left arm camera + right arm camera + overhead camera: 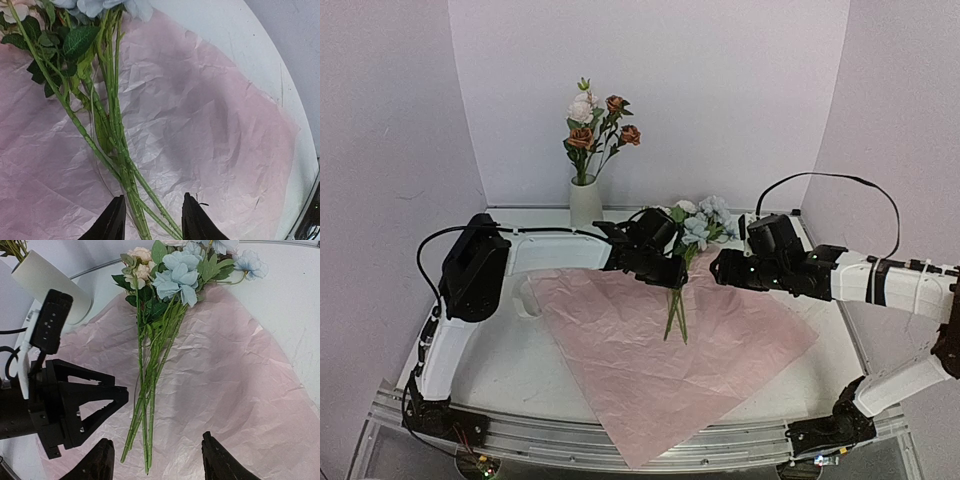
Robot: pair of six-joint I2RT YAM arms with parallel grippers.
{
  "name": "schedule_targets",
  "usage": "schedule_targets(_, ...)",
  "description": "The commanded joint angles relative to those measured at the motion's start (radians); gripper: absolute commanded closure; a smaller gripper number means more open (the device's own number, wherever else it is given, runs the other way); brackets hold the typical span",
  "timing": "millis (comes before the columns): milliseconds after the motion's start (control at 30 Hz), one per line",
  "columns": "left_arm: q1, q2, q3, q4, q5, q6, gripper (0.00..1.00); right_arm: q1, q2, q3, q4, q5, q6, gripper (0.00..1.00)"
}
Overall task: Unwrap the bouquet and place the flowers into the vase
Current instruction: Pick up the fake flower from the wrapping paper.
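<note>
Two claws, both unclenched: left claw straddles the stems w/o gripping them, right claw is empty nearby. Approx half done, I reckon. The paper, a thin crinkled pink sheet, lies flat on the bench. Some flowers stand in the vase, a matte off-white cylinder at the back. Rest of the bunch, green plastic-looking stems w/ blue & cream heads, lies on the paper, not yet in.

A white table carries a crinkled pink paper sheet, spread flat across its middle. One corner of the sheet hangs over the table's near edge, across a metal rail. Pale lilac walls stand along the far and side edges.
</note>
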Motion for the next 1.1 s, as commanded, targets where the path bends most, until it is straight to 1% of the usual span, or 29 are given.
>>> schedule_targets(0,0.001,0.049,0.042,-0.044,0.019,0.007,0.61,-0.006,-0.008,0.018,-0.014,-0.003,0.004,0.40)
schedule_targets(133,0.001,0.091,0.081,-0.074,0.028,0.003,0.60,-0.006,-0.011,0.004,-0.011,0.004,0.012,0.40)
schedule_targets(200,0.000,0.095,0.077,-0.078,0.014,0.000,0.59,-0.006,0.003,0.020,-0.011,-0.008,0.004,0.40)
schedule_targets(300,0.000,0.125,0.098,-0.086,0.015,0.008,0.61,-0.008,0.002,0.018,-0.011,-0.005,0.005,0.40)
schedule_targets(433,0.001,0.144,0.113,-0.096,0.011,-0.001,0.67,-0.007,0.008,0.025,-0.010,-0.009,0.000,0.40)
schedule_targets(500,0.001,0.160,0.120,-0.097,0.008,0.001,0.71,-0.007,0.002,0.019,-0.011,-0.003,0.002,0.40)
schedule_targets(633,0.000,0.161,0.122,-0.104,0.015,-0.004,0.83,-0.009,-0.003,0.013,-0.009,-0.004,0.006,0.40)
schedule_targets(767,0.001,0.166,0.132,-0.117,0.000,0.005,0.85,-0.010,-0.021,-0.002,-0.012,0.006,0.009,0.40)
schedule_targets(800,0.001,0.158,0.134,-0.123,-0.001,0.003,0.87,-0.010,-0.023,-0.003,-0.011,0.006,0.011,0.40)
schedule_targets(867,0.000,0.133,0.123,-0.128,-0.014,-0.006,0.92,-0.011,-0.021,0.003,-0.011,-0.001,0.007,0.40)
schedule_targets(933,0.001,0.112,0.116,-0.128,-0.022,-0.009,0.94,-0.010,-0.021,0.008,-0.014,0.002,0.000,0.40)
schedule_targets(1067,0.000,0.050,0.117,-0.129,-0.022,-0.014,0.96,-0.013,-0.025,-0.007,-0.011,0.009,0.015,0.40)
